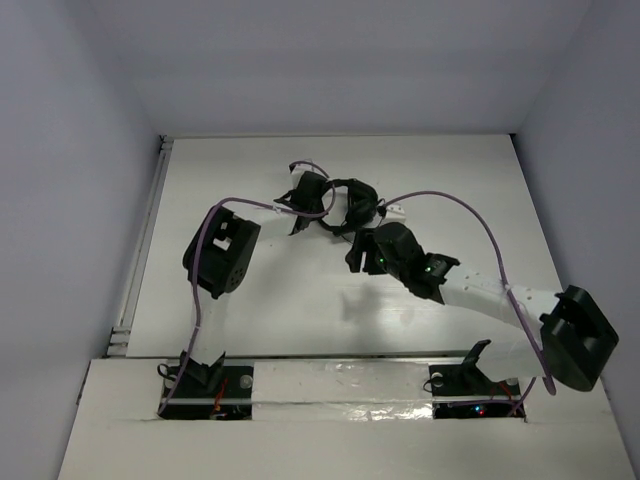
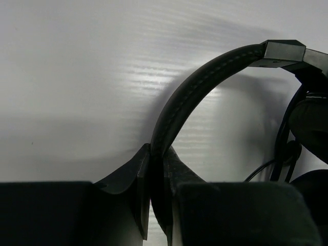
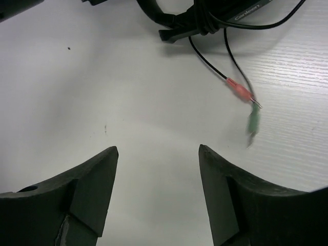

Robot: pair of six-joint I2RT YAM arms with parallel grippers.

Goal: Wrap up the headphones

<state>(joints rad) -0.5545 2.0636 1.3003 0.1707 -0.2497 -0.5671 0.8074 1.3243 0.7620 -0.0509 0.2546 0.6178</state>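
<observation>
Though open and empty, right claw (image 3: 157,148) near the headphones (image 3: 179,28); left claw (image 2: 158,148) tight on their headband (image 2: 205,77).

High top view looks down from the near edge over the whole table (image 1: 290,310). Both wrist views sit close, sharing the headphones (image 2: 205,77).

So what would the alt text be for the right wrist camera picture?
The right gripper stands open and empty over a white table. Beyond it lie the headphones, whose thin black cable ends in a pink plug and a blurred green plug.
</observation>
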